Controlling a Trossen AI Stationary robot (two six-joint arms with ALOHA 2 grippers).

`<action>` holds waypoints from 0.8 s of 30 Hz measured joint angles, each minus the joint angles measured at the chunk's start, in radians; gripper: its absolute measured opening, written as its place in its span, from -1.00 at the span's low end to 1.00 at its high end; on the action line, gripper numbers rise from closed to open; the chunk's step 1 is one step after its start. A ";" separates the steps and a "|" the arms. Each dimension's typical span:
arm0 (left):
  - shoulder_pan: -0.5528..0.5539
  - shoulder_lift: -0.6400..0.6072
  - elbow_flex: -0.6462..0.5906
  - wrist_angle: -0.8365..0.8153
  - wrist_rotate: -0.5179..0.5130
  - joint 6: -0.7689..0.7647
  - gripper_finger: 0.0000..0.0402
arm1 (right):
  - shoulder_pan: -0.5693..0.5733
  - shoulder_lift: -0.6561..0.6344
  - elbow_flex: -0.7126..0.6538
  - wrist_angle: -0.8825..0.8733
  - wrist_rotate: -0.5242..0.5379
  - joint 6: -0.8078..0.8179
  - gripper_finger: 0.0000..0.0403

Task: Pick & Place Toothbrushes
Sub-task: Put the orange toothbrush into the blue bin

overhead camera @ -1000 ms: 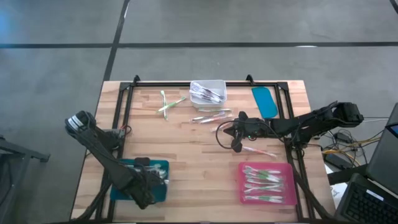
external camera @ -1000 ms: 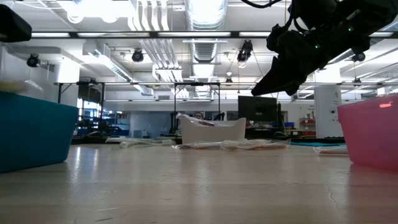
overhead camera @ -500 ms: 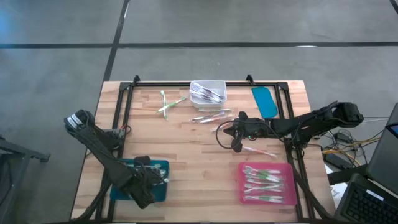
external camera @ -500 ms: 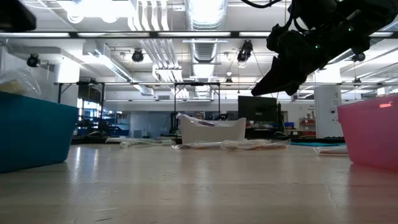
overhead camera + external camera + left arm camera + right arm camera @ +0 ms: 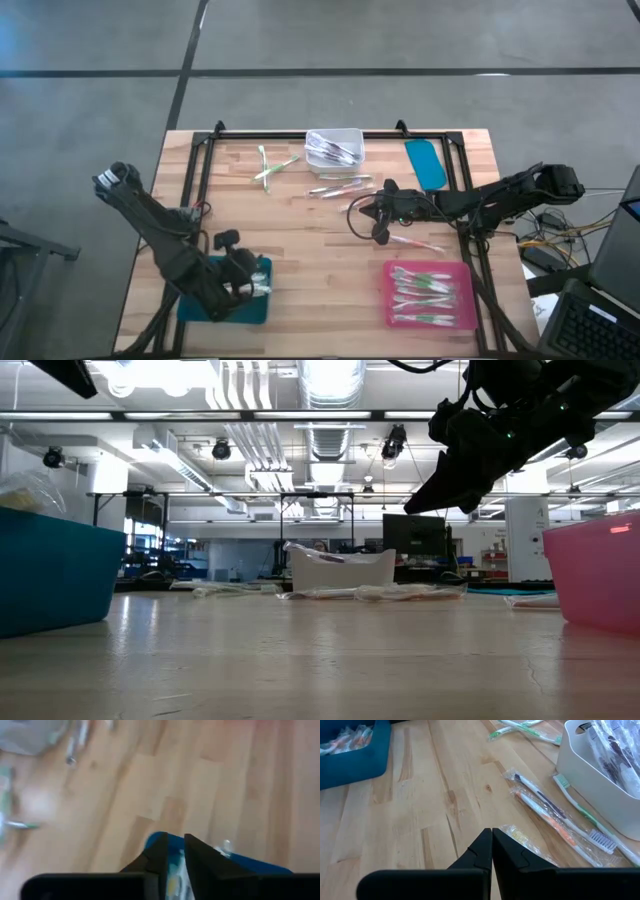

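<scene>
Toothbrushes lie loose on the wooden table (image 5: 340, 188) (image 5: 545, 802), some in clear wrappers, and two green ones lie crossed at the far left (image 5: 270, 168). More fill the white bin (image 5: 358, 135) and the pink tray (image 5: 392, 275). A few wrapped ones rest in the teal tray (image 5: 200, 305) (image 5: 250, 862). My left gripper (image 5: 250, 278) (image 5: 175, 854) hovers above that tray's far right corner, fingers a narrow gap apart with nothing between them. My right gripper (image 5: 380, 235) (image 5: 492, 840) hangs shut and empty over the table's middle, beside a wrapped toothbrush (image 5: 415, 242).
A flat teal lid (image 5: 427, 163) lies at the far right. A black frame runs along the table's left, far and right sides (image 5: 300, 133). Bare wood lies between the two trays at the near edge (image 5: 325, 300).
My left gripper has risen from inside the teal tray and gone a little toward the far edge, tipping as it went; in the low view its arm has climbed almost out of the picture. A clear wrapper now shows above the teal tray's rim.
</scene>
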 joint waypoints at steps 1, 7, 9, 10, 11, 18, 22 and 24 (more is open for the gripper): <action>0.000 0.001 0.000 0.009 0.022 0.012 -0.72 | 0.000 0.000 0.000 0.000 0.000 0.000 -0.96; -0.001 0.044 -0.016 0.137 0.143 0.122 -0.89 | -0.001 0.001 0.000 0.000 0.024 -0.012 -0.96; 0.000 0.059 -0.027 0.176 0.154 0.174 -0.93 | -0.001 0.001 0.000 0.001 0.024 -0.015 -0.96; 0.001 0.066 -0.033 0.197 0.154 0.205 -0.95 | -0.001 0.001 0.000 0.001 0.024 -0.015 -0.96; 0.004 0.073 -0.034 0.217 0.152 0.237 -0.96 | -0.001 0.001 0.000 0.001 0.024 -0.015 -0.96; 0.037 0.151 -0.035 0.322 0.158 0.394 -0.98 | 0.000 0.001 0.000 0.003 0.026 -0.015 -0.96; 0.072 0.196 -0.035 0.312 0.214 0.405 -0.99 | 0.000 0.001 0.000 0.004 0.027 -0.015 -0.96; 0.084 0.208 -0.035 0.304 0.233 0.391 -0.99 | 0.000 0.001 0.000 0.004 0.026 -0.015 -0.96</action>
